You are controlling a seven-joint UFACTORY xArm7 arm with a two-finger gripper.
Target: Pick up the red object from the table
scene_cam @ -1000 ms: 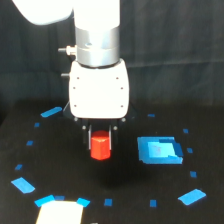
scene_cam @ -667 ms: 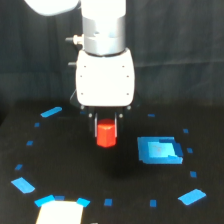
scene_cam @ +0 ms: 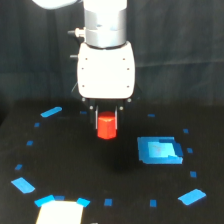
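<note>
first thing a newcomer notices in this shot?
The big white gripper housing dominates the upper centre, hanging over the black table. Just below it, the small red object sits pinched between the dark fingers, apparently lifted clear of the surface. After that, the bright blue rectangle on the exterior view's right, with small blue tape marks ringed around the table.

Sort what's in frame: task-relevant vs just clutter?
Relevant:
- red object, held between the end effector fingers, above the table
- table, black

Clutter:
- large blue rectangle, on the exterior view's right
- small blue tape marks scattered around
- white patch at the bottom edge
</note>
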